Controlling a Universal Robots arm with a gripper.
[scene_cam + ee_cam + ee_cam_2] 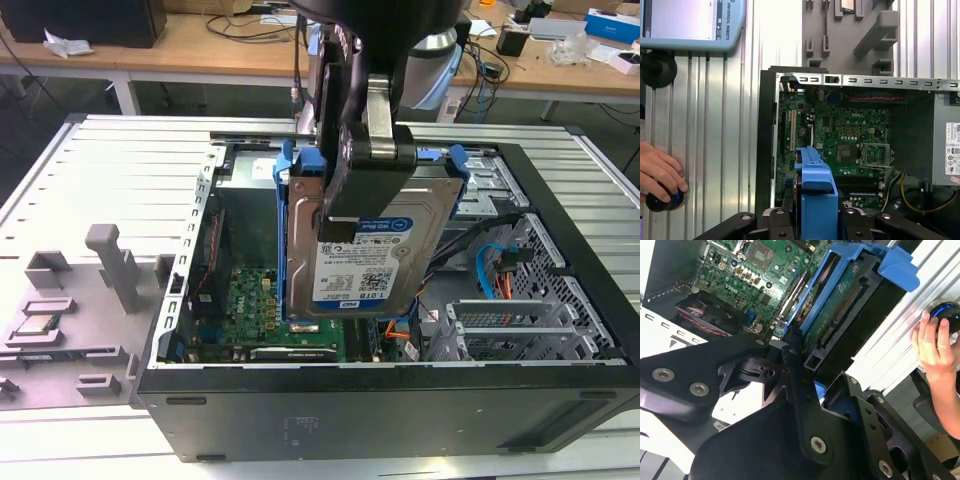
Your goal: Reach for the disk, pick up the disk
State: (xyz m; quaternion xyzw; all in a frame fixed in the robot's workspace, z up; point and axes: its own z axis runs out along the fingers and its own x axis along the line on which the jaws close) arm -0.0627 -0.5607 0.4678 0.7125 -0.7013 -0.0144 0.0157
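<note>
Now black gripper [352,215] pinching flat silver-grey disk with blue side rails [365,255], lifted tilted above open black computer case [400,400], green motherboard [260,305] beneath

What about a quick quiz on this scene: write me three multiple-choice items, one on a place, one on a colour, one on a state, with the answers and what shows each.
1. Where is the disk in the exterior view?
A. Lying on the grey fixture plate
B. Held above the open computer case
C. On the wooden desk behind

2. What colour are the plastic rails along the disk's sides?
A. Blue
B. Red
C. Yellow

3. What state is the gripper in?
A. Open, far from the disk
B. Shut on a cable
C. Shut on the disk

Answers:
1. B, the disk hangs tilted over the motherboard inside the open case.
2. A, blue rails frame the disk in the exterior view and in both wrist views.
3. C, the black fingers clamp the disk's upper end and nothing else supports it.
</note>
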